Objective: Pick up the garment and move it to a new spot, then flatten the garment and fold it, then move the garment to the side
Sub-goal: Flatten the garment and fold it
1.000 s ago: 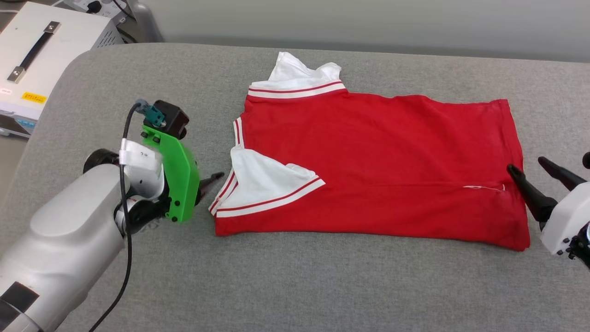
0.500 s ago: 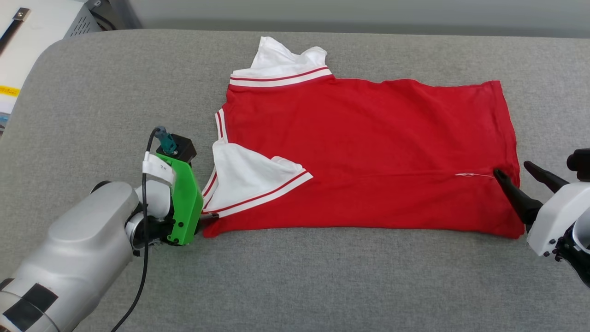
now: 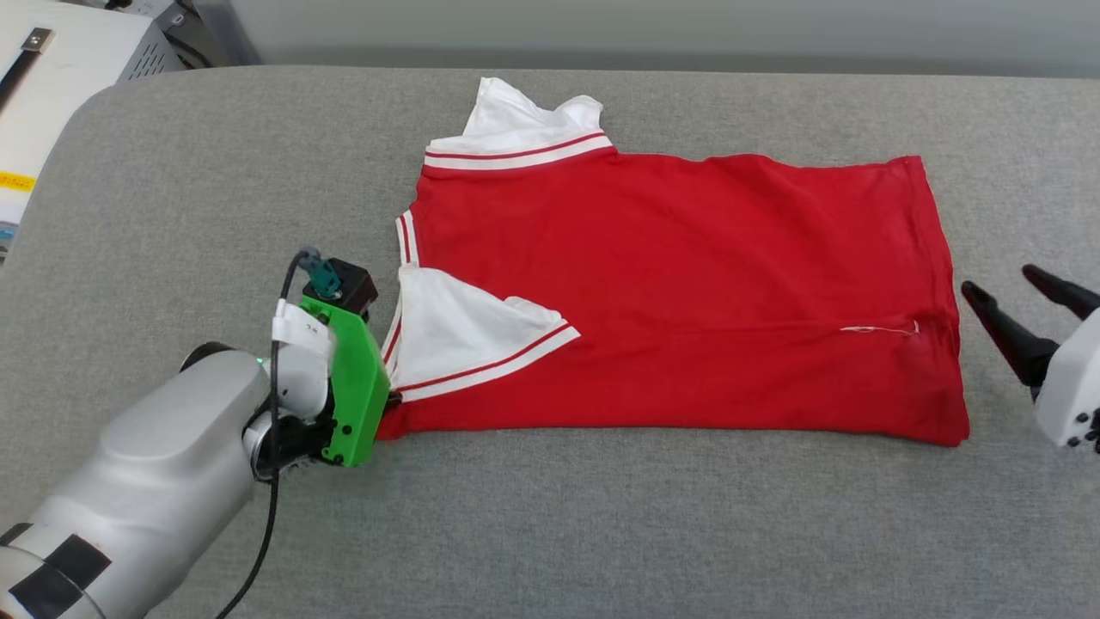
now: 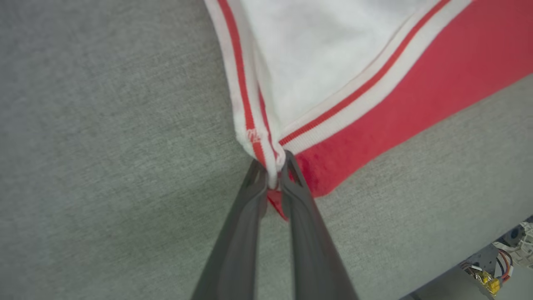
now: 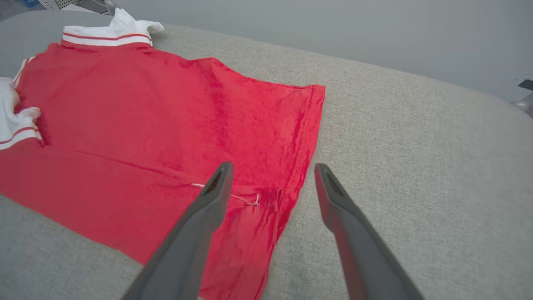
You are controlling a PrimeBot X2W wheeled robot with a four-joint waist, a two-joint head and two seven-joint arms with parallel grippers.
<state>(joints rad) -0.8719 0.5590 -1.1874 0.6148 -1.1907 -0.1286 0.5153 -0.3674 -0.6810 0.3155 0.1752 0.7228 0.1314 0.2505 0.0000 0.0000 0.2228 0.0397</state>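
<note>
Item: red jersey T-shirt [image 3: 687, 284], white sleeves, striped trim. It lies flat with its near edge folded over, mid grey padded counter [image 3: 601, 533].
Left pincer [image 4: 272, 173]: clamped narrow on the shirt's striped sleeve-trim corner.
Right pincer [image 5: 272, 166]: spread wide, gripping nothing, just beside the hem.

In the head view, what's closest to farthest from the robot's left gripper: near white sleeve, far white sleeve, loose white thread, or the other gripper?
From the left gripper:
1. Near white sleeve, touching it.
2. Far white sleeve, at the back.
3. Loose white thread, far over on the right.
4. Right gripper, at the right edge.
</note>
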